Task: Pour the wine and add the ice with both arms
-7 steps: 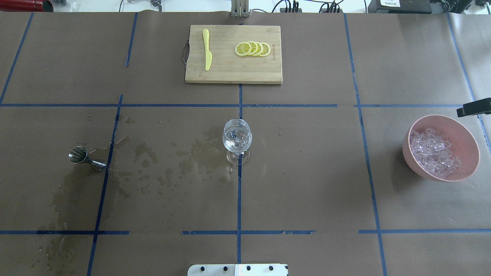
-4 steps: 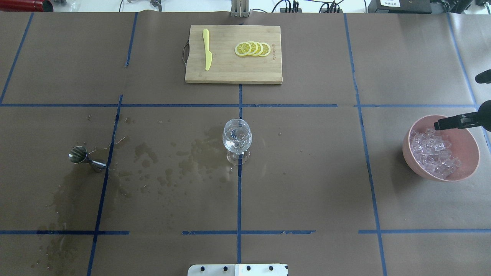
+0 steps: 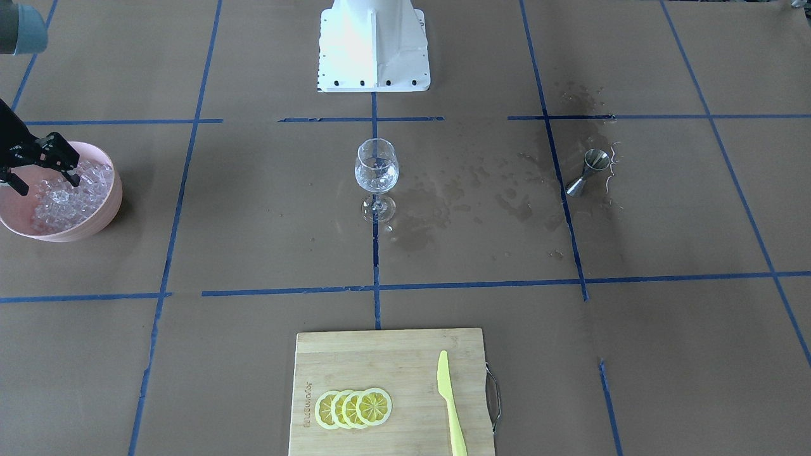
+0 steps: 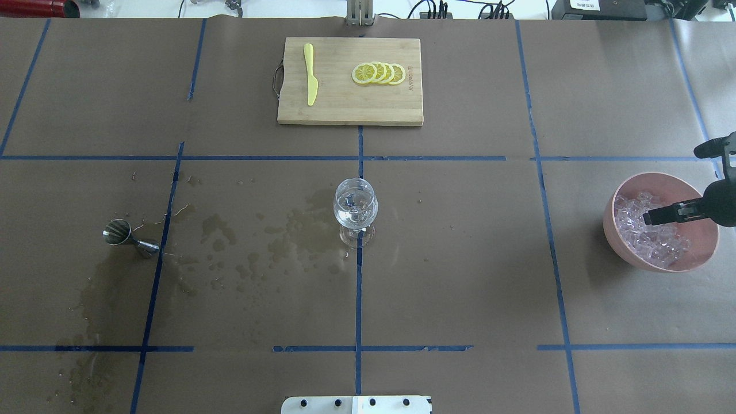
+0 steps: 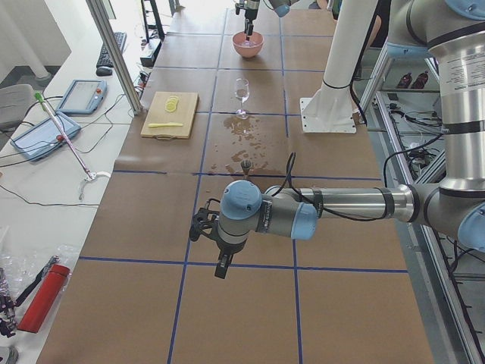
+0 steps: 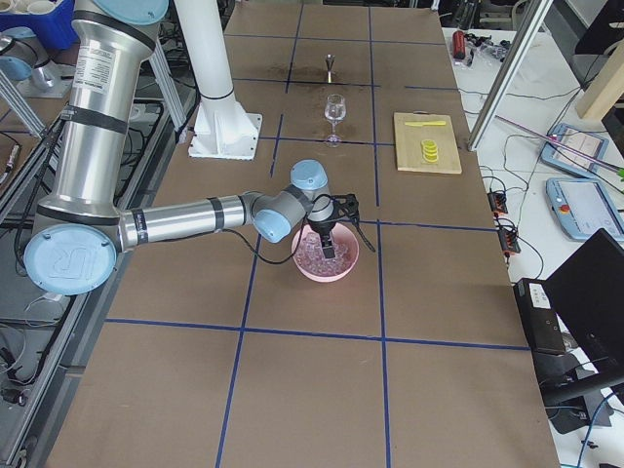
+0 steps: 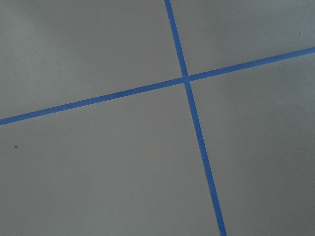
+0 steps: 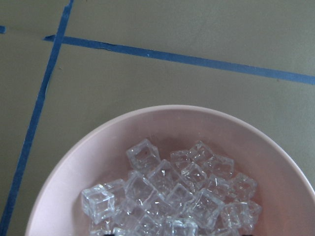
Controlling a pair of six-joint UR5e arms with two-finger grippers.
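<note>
The ice (image 4: 652,238) is a heap of clear cubes in a pink bowl (image 4: 607,221) at the table's right. It also shows in the front view (image 3: 60,196) and the right wrist view (image 8: 172,191). My right gripper (image 4: 677,185) is open above the bowl, with one finger (image 4: 661,214) over the ice. In the front view the gripper (image 3: 43,178) hangs over the bowl (image 3: 92,221). A stemmed glass (image 4: 355,207) with clear liquid stands at the table's middle. My left gripper (image 5: 214,254) shows only in the left side view, over bare paper. It is open.
A steel jigger (image 4: 123,234) sits at the left among wet stains (image 4: 253,247). A wooden cutting board (image 4: 349,112) at the far middle carries lemon slices (image 4: 378,73) and a yellow knife (image 4: 310,75). Blue tape lines cross the brown paper.
My right gripper has come in from the table's right edge, toward the robot, and now stands over the bowl with one finger above the ice. Nothing else has moved.
</note>
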